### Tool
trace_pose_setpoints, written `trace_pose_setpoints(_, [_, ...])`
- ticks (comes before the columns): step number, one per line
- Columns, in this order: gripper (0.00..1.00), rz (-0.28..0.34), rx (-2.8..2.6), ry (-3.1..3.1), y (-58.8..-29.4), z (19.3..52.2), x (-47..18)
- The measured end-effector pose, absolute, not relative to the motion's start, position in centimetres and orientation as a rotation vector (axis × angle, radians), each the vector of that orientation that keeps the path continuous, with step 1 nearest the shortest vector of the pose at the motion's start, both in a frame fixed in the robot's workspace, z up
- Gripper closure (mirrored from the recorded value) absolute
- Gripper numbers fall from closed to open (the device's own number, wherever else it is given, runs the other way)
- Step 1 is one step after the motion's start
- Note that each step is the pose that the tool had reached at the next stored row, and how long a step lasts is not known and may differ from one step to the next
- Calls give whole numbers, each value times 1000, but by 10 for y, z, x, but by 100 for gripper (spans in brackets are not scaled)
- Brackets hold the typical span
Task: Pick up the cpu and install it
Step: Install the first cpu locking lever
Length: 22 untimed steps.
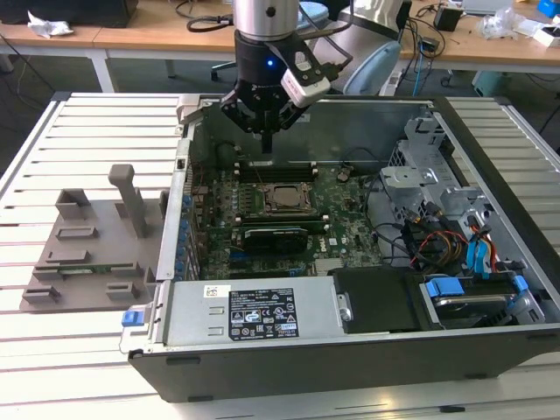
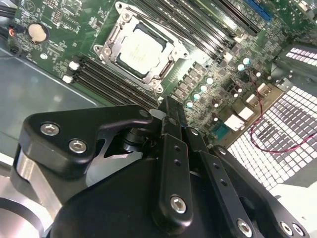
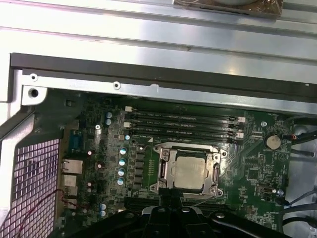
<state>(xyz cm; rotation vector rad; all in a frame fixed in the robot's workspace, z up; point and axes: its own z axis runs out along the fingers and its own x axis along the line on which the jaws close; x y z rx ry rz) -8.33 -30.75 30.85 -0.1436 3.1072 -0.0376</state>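
The cpu, a dull silver square chip, lies flat inside the metal socket frame on the green motherboard. Both wrist views look down on the cpu seated in that frame. My gripper hangs above the board near the case's back wall, a little behind the socket in the exterior view, apart from the chip. Its black fingers stand pressed together with nothing between them.
The open computer case lies on a white slatted table. Black memory slots run beside the socket. A grey plastic tray sits at the exterior view's left. A drive cage with cables fills the case's right side.
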Motion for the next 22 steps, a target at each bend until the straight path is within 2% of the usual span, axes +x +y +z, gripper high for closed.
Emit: trace_pose_setpoints(22, [89, -37, -144, 3107, -307, 296, -121])
